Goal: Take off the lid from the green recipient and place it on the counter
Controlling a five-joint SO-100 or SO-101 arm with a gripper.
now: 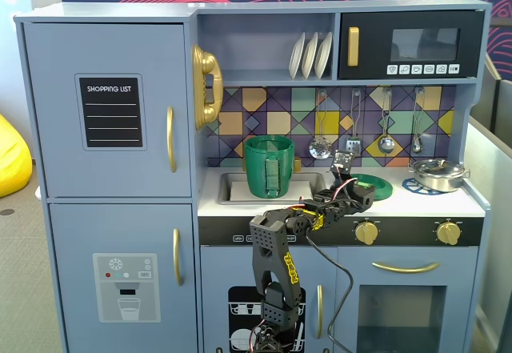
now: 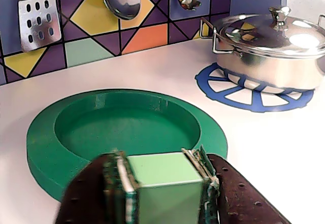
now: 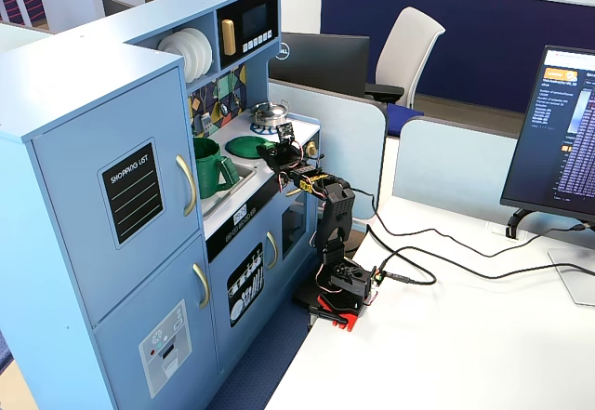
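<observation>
Green recipient (image 1: pixel 269 166) is standing open by the sink, well apart from the lid (image 2: pixel 124 132), which is lying flat on the white surface (image 2: pixel 264 153), inverted as far as I can tell, just beside the silver pan (image 2: pixel 274 49). I am holding the gripper (image 2: pixel 161 183) clenched on the lid's light-green handle (image 2: pixel 162 181). For a clean release I am planning to part the jaws slowly, then lift straight up so the disc is not dragging toward the pan.

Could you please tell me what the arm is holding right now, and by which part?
The end effector is shut on the lid, by the light-green handle at its near edge; the lid lies on the counter.
</observation>
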